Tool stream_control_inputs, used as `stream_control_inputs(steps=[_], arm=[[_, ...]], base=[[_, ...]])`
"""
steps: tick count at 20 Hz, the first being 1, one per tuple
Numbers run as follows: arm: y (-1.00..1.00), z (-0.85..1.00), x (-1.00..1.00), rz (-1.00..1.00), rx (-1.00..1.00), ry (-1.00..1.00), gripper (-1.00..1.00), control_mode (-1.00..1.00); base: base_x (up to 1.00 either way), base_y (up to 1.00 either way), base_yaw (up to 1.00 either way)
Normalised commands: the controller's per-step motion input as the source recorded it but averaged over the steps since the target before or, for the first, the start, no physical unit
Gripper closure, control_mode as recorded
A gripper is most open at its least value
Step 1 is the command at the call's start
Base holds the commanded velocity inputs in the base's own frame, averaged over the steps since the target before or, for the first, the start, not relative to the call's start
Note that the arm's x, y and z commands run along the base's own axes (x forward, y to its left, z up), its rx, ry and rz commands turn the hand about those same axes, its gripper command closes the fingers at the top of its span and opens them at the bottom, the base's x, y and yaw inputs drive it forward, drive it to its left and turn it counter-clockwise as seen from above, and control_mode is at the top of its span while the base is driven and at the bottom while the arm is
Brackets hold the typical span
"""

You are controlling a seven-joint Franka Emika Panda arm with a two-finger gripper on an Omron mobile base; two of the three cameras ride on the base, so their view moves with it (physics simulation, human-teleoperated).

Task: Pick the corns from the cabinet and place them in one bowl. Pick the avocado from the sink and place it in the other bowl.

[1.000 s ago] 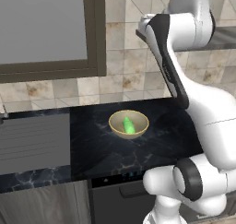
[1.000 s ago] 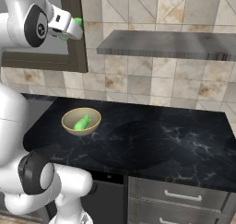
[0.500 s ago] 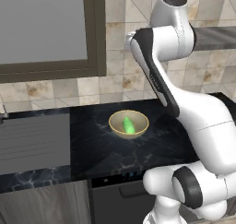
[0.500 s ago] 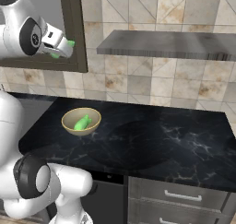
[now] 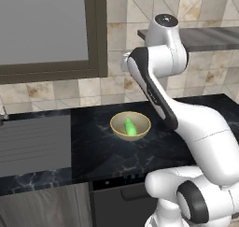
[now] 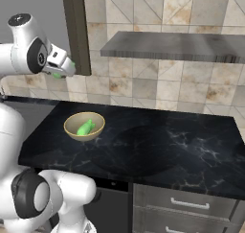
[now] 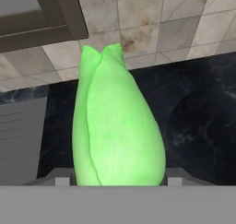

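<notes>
My gripper (image 6: 64,70) is shut on a bright green corn (image 7: 117,121), held in the air above the counter, left of and higher than the pale yellow-tan bowl (image 6: 84,126). The held corn (image 6: 57,75) peeks out around the white hand. In the hand view it hides most of both fingers and points up towards the tiled wall. A second corn (image 5: 130,127) lies inside the bowl (image 5: 116,123). The cabinet shelf (image 6: 177,45) hangs on the tiled wall to the right. The sink (image 5: 32,144) is at the counter's left end. The avocado and the other bowl are out of view.
A dark-framed window (image 5: 95,32) stands on the wall just behind the hand. The black marble counter (image 6: 162,145) stretches right of the bowl. Drawers (image 6: 186,205) sit below its front edge.
The arm has come down and swung away from the shelf towards the window, still holding the corn. The bowl and the corn in it have not moved.
</notes>
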Motion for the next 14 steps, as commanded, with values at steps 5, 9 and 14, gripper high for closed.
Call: stream_control_inputs(steps=[5, 9, 14], arm=[[0.01, -0.53, 0.01, 0.02, 0.0, 0.0, 1.0, -1.0], [0.0, -0.41, 0.12, 0.04, 0.0, -0.04, 1.0, -1.0], [0.0, -0.43, 0.11, 0.04, 0.0, 0.0, 1.0, -1.0]], base=[[0.0, 0.0, 0.0], [0.0, 0.0, 0.0], [0.0, 0.0, 0.0]])
